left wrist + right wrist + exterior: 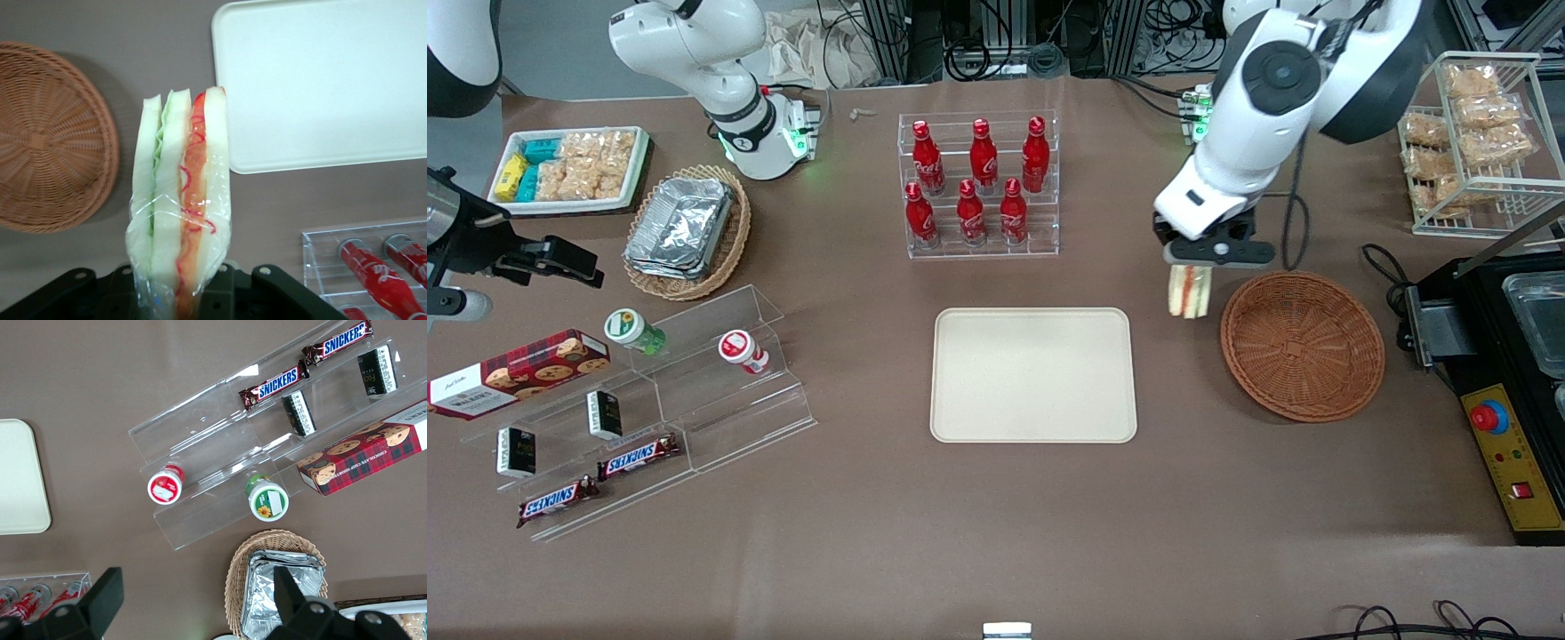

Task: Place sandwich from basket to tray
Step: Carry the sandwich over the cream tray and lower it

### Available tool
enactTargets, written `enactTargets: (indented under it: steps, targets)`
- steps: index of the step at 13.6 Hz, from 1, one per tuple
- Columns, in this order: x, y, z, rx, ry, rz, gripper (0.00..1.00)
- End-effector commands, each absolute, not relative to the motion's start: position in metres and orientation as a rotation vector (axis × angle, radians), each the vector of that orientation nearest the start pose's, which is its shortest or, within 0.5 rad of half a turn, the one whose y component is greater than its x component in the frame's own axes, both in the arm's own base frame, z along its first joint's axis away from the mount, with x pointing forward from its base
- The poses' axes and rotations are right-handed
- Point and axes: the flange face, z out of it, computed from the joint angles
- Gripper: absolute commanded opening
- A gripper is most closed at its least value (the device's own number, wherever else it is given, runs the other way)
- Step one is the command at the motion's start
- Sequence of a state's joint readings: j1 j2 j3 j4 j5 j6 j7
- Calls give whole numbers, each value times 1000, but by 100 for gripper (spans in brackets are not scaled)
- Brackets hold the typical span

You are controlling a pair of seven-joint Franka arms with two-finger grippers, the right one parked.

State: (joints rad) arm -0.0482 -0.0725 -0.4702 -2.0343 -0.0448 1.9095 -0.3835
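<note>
My left gripper (1193, 264) is shut on the sandwich (1190, 291), a wrapped wedge of white bread with red and green filling (180, 200). It hangs in the air over the bare table, between the tray (1034, 374) and the basket (1303, 344). The reddish-brown wicker basket (47, 137) holds nothing. The cream tray (327, 80) has nothing on it. The wedge's held end is hidden in the gripper (179, 300).
A clear rack of red cola bottles (978, 182) stands farther from the front camera than the tray. A wire rack of snack packs (1476, 133) and a black machine (1507, 373) sit at the working arm's end. Acrylic steps with snacks (631, 409) lie toward the parked arm's end.
</note>
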Motion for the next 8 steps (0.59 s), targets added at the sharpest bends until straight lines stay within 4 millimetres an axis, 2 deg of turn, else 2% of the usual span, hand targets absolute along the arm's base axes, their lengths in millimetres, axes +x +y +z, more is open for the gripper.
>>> enactTargets:
  steps: [1, 3, 8]
  targets:
    - [476, -292, 459, -3158, 183, 120, 0]
    - [481, -307, 440, -3171, 142, 126, 0]
    - [495, -330, 387, -3168, 127, 84, 0]
